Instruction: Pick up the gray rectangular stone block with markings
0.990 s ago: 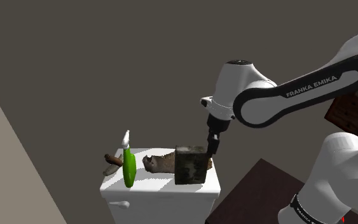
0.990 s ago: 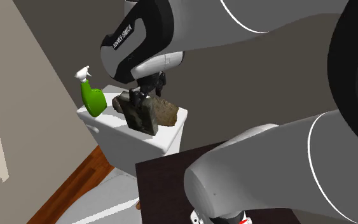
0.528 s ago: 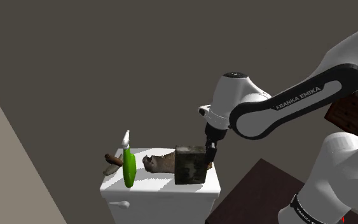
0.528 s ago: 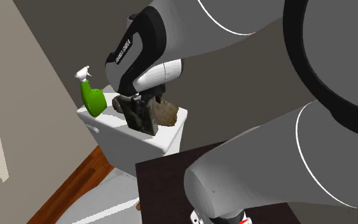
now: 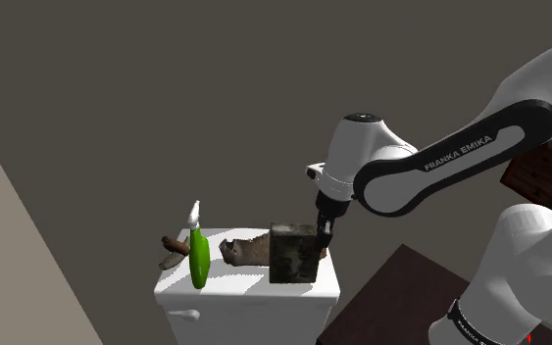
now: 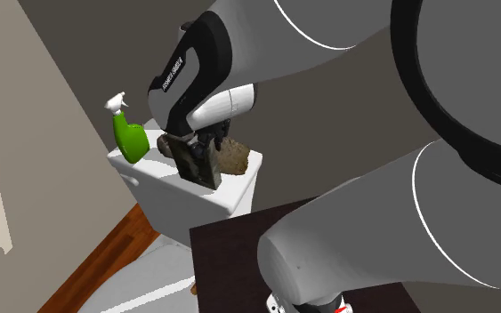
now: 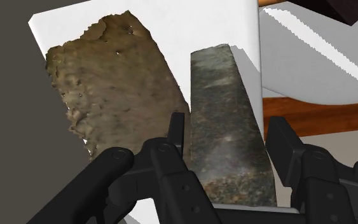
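Though the gripper (image 6: 206, 147) covers its upper part in the second exterior view, the gray stone block (image 6: 197, 169) stands upright at the edge of a white top (image 5: 234, 290). On that top are one block, one brown rocky lump (image 7: 114, 76), one green spray bottle (image 5: 198, 257), and one small brown item (image 5: 173, 247) too indistinct to name. The gripper's spread fingers straddle the block without clasping it.

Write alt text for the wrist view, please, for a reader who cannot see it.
The black gripper straddles a gray mottled stone block, one finger on each side, not yet clasping it. The block stands on a white surface beside a rough brown rock.
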